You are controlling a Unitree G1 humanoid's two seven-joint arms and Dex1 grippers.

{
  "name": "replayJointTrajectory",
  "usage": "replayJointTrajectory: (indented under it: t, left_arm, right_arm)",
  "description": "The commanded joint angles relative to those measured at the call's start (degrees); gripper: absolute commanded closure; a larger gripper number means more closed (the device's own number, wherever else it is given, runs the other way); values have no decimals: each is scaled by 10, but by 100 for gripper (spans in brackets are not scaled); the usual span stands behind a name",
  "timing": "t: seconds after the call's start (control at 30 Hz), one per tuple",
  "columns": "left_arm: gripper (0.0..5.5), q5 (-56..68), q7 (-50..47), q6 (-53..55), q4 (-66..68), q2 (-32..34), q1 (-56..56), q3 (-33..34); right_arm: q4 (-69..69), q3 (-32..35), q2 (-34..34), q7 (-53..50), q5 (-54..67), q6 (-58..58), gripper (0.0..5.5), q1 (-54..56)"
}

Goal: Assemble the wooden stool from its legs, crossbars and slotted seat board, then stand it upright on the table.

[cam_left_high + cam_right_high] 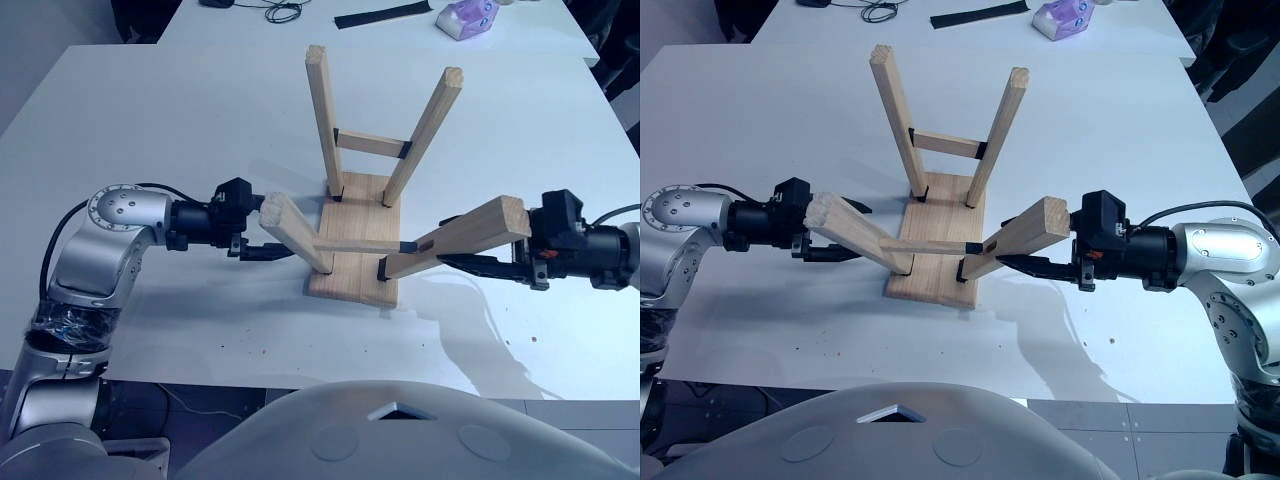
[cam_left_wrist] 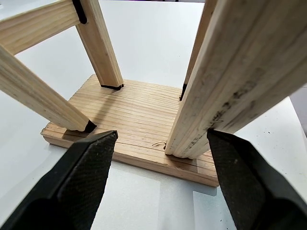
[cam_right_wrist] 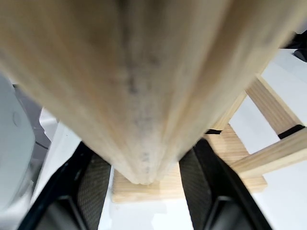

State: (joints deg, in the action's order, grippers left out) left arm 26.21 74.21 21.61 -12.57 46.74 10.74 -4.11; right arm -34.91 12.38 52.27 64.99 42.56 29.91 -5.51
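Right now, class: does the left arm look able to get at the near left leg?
Probably yes. The left gripper is open, its fingers close beside the near left leg, with nothing between them.

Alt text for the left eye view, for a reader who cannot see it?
An upside-down wooden stool stands on its seat board on a white table, four legs pointing up. The left gripper and right gripper flank it, each at one of the two nearest legs.

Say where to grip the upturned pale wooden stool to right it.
Probably the two near wooden legs, close to the flat seat board, from the outer sides: their outer faces stand free, while the thin crossbar fills the gap between them.
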Motion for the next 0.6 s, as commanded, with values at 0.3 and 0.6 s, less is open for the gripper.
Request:
replayJointTrajectory:
  t: [0.3, 0.6]
  left_arm:
    - [202, -1, 3, -2, -8, -11, 17, -17]
    - [202, 8, 3, 4, -25, -21, 22, -26]
  right_arm:
    - [15, -57, 6, 6, -44, -24, 348, 28]
    - [47, -99, -3, 7, -60, -37, 348, 44]
